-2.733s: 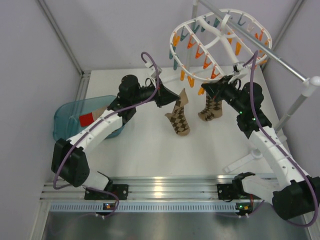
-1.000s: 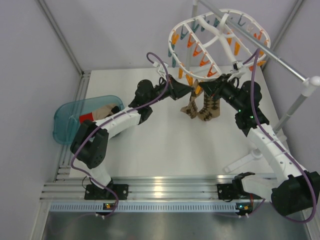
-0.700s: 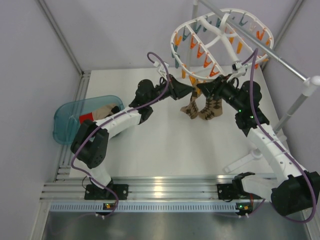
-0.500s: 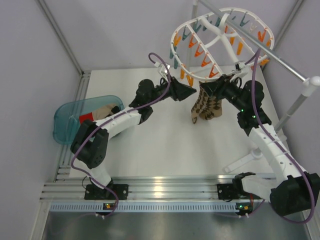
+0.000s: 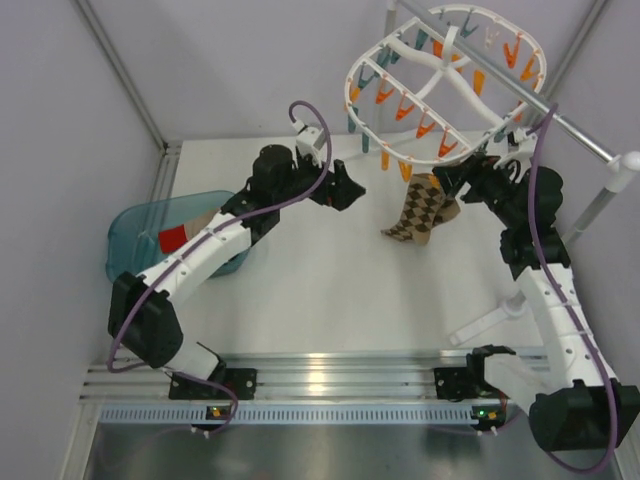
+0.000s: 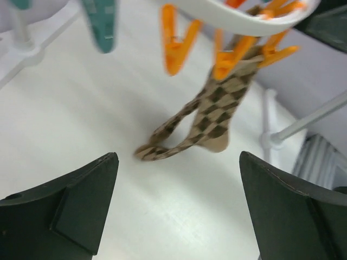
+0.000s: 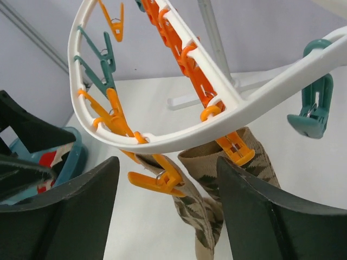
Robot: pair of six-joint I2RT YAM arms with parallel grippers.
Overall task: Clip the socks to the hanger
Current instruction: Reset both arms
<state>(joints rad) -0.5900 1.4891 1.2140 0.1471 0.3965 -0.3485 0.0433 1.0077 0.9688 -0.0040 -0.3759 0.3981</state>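
Note:
Two brown-and-tan argyle socks (image 5: 420, 210) hang side by side from orange clips (image 7: 162, 179) on the near rim of the white oval hanger (image 5: 385, 50). Their toes trail just above the table. In the right wrist view one sock (image 7: 198, 214) hangs from a clip at the centre and the other (image 7: 246, 157) from a clip to its right. My left gripper (image 5: 350, 190) is open and empty, left of the socks (image 6: 211, 114) and apart from them. Just right of the socks and below the hanger rim (image 7: 179, 140), my right gripper (image 5: 458, 180) is also open, with nothing in it.
A teal bin (image 5: 135, 235) holding a small red item (image 5: 172, 238) sits at the table's left edge. The grey metal rod stand (image 5: 590, 215) carrying the hanger rises at the right, its foot (image 5: 490, 322) on the table. Several spare orange and teal clips (image 6: 103, 24) dangle from the rim.
Both grippers have opened and let go at the clips. The left arm has drawn back to the left, the right one slightly right. The hanger is still in about the same place and the socks hang free.

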